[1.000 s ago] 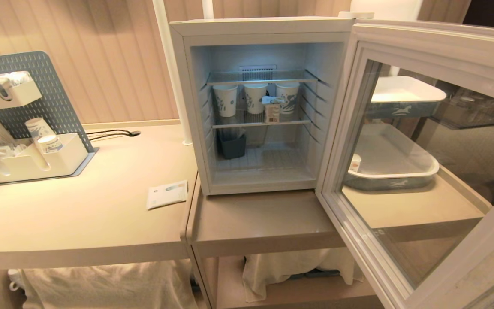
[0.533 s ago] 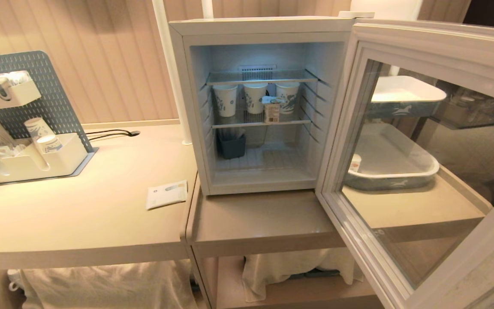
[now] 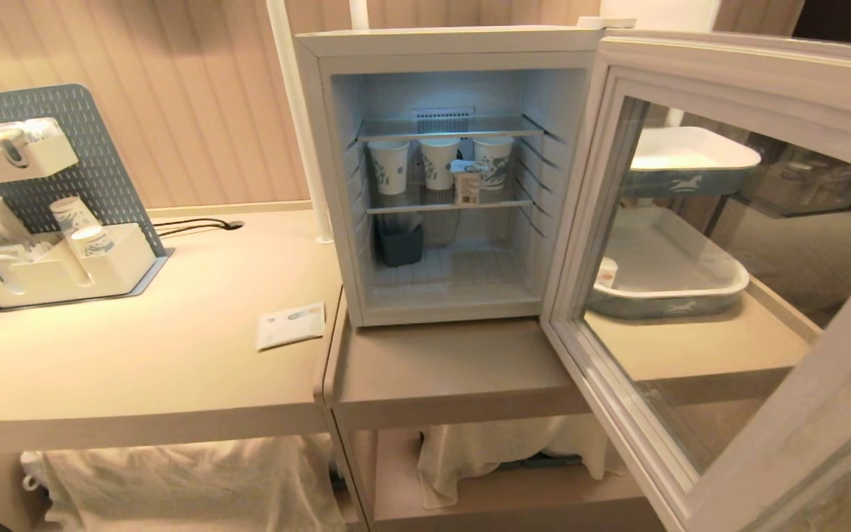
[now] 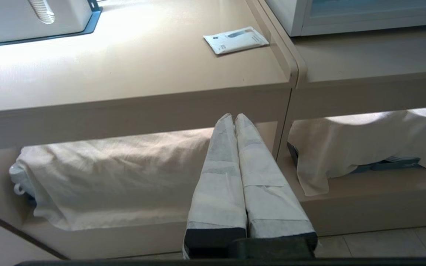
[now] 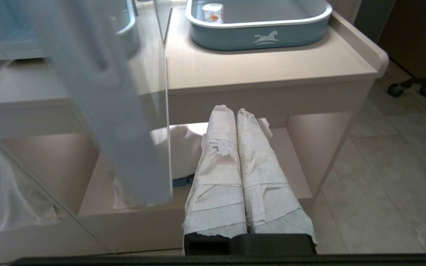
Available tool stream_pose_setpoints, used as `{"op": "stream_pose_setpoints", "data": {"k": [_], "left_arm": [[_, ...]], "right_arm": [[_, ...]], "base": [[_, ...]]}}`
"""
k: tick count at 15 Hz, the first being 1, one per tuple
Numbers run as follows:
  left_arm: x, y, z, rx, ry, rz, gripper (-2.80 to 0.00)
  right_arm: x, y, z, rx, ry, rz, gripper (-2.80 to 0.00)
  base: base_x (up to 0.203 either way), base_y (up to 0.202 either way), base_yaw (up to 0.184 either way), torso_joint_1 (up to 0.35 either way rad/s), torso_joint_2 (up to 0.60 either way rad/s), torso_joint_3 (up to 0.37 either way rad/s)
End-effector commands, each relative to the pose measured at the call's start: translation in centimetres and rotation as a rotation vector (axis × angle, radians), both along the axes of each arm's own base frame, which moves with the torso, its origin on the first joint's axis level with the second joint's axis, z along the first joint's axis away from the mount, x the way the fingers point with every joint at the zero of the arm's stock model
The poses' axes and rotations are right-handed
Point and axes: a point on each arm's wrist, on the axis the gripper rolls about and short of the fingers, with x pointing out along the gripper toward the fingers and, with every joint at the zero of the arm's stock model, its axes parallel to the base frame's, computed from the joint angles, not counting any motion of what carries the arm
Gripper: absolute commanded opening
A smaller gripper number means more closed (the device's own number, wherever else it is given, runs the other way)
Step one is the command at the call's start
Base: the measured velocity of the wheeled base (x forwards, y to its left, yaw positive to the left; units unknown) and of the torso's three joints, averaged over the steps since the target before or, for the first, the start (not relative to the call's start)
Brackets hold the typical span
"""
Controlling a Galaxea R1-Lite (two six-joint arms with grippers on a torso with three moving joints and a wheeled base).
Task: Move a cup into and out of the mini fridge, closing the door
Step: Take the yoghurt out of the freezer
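The mini fridge stands open on the low counter, its lower front edge also showing in the left wrist view. The door with its glass window is swung out wide to the right and hangs as a blurred pane beside my right gripper. The cup, small with a sealed lid, stands on the middle glass shelf in front of three tall paper cups. My left gripper and right gripper are shut and empty, low before the under-counter shelves, outside the head view.
A pegboard organiser with cups sits at the left and a flat packet near the table joint. Behind the door, a blue-grey tray holds a small orange-marked cup. A dark bin stands in the fridge. Cloths cover the lower shelves.
The whole head view has shifted slightly, so the camera has moved. The fridge, the door and the cups stand as before, and no arm enters that view.
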Motion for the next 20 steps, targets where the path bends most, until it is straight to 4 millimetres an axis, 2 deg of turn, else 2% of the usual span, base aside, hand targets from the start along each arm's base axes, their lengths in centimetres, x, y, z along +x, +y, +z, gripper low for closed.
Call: {"op": "stream_pose_setpoints", "data": {"k": [1, 7, 11, 20], "left_arm": [[0.00, 0.00, -0.04, 0.002, 0.001, -0.001, -2.80], [0.00, 0.00, 0.00, 0.008, -0.003, 0.000, -2.80], [0.00, 0.01, -0.01, 0.002, -0.002, -0.001, -2.80], [0.00, 0.00, -0.01, -0.003, -0.002, 0.000, -2.80]], "right_arm": [[0.01, 0.00, 0.00, 0.000, 0.001, 0.000, -2.80], [0.01, 0.00, 0.00, 0.000, 0.001, 0.000, -2.80], [0.01, 0.00, 0.00, 0.000, 0.001, 0.000, -2.80], [0.01, 0.00, 0.02, 0.001, 0.000, 0.000, -2.80]], "base": [[-0.198, 0.000, 0.000, 0.002, -0.01, 0.002], [-0.185, 0.000, 0.001, 0.004, 0.00, 0.002], [-0.001, 0.020, -0.001, 0.001, 0.00, 0.000], [0.000, 0.186, 0.001, 0.003, 0.00, 0.003]]}}
